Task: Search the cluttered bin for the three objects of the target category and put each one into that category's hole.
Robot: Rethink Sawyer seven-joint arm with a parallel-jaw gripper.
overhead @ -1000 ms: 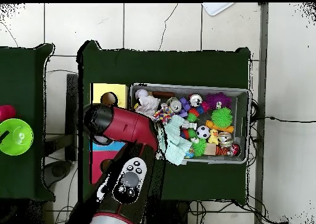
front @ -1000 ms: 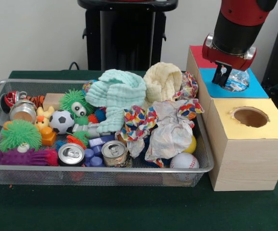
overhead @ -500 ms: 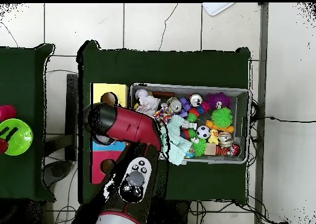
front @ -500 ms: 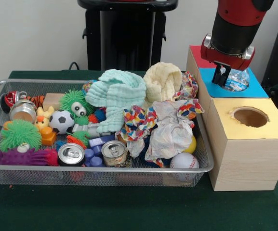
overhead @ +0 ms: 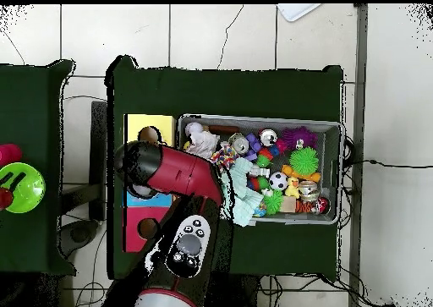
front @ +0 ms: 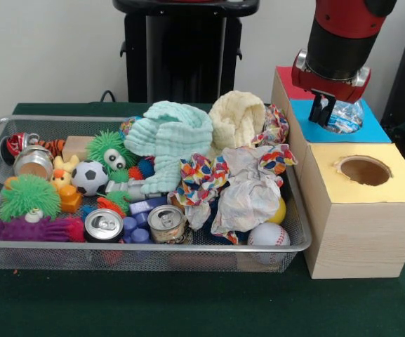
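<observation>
Overhead, the gripper [front: 323, 112] hangs above the blue box [front: 370, 130], fingers' state unclear, over a clear plastic bottle [front: 344, 118] in its hole; the lift should go straight up before swinging binward.

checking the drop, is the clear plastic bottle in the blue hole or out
Partly in: the plastic bottle sits in the blue box hole, its top above the surface, beside the end effector.
</observation>
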